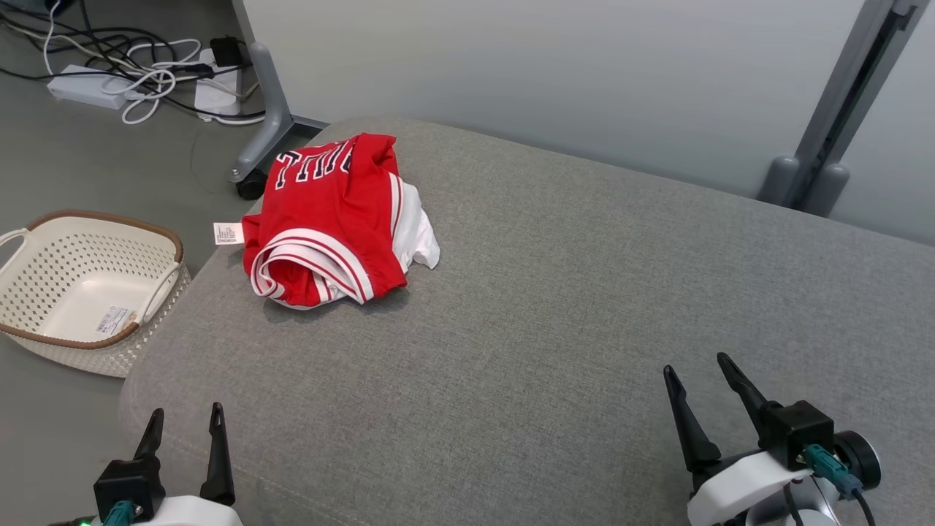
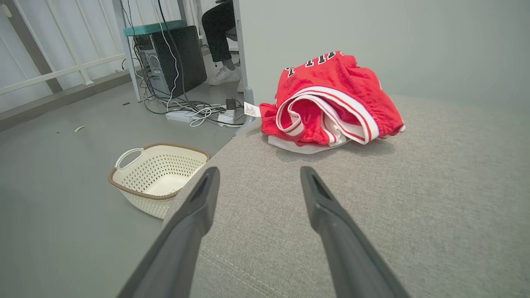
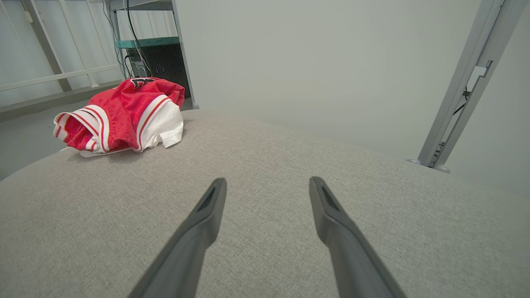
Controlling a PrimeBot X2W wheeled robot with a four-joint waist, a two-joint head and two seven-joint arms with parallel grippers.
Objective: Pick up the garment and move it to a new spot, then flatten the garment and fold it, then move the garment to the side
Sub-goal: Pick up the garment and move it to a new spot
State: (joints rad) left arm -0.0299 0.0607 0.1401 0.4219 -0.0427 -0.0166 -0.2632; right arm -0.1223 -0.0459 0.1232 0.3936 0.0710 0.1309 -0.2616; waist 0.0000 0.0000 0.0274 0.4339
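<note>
The garment [image 1: 329, 219] is a red jersey with white trim and black letters, lying bunched up near the far left edge of the grey cushion [image 1: 555, 307]. The left wrist view has the garment [image 2: 331, 103] ahead and a little to the right; in the right wrist view the garment [image 3: 120, 116] sits far off to the left. My left gripper [image 1: 186, 413] stands open at the near left edge, well short of the jersey, with nothing between its fingers. Near the front right, my right gripper [image 1: 697, 369] is open and empty too.
A cream perforated basket [image 1: 80, 285] stands on the floor left of the cushion. Power strips and tangled cables [image 1: 146, 73] lie on the floor at the back left. A grey panel wall [image 1: 555, 66] with metal legs rises behind the cushion. A person's legs [image 2: 219, 37] show beyond the desk.
</note>
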